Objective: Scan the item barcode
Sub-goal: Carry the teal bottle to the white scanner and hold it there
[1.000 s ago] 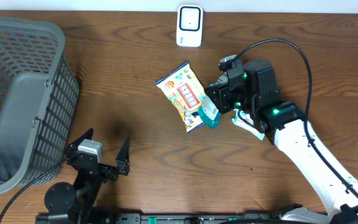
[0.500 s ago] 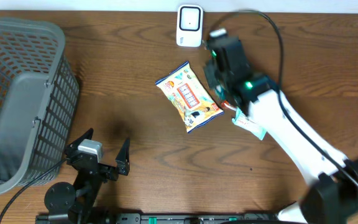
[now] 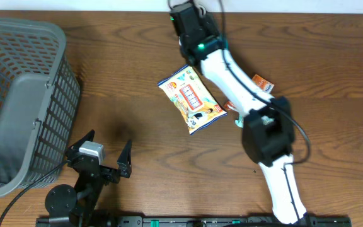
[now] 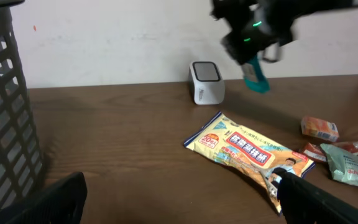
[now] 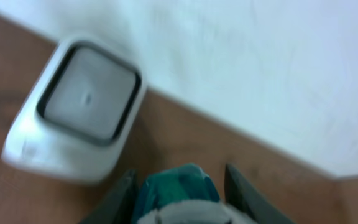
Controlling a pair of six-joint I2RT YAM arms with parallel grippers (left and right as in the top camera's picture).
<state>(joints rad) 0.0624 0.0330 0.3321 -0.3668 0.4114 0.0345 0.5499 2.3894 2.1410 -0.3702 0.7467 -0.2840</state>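
Teal pack (image 4: 255, 81), the item for scanning: I find it clamped between the two fingers of the right gripper (image 5: 179, 196), one end poking out past the fingertips. It hangs in the air over the far side of the table (image 3: 137, 63), just beside the scanner (image 5: 79, 106) and apart from it. From the wrist view the scanner's dark window sits up and to the left of the pack, close to the white wall (image 5: 260, 74). Which face of the pack bears the barcode I cannot tell. Right arm: stretched long across the table from the near right to the far middle, its wrist over the scanner, which it hides from overhead; green lights show on the wrist. Left gripper (image 3: 104, 154): jaws spread wide with nothing between them, high above the table at the near left, well apart from the pack. Other stock I log on the table: yellow snack bag (image 3: 191, 99) lying flat in the middle, orange box (image 3: 263, 82) right of the arm, green pouch (image 4: 353, 165) near it, grey mesh basket (image 3: 17, 94) at the left.
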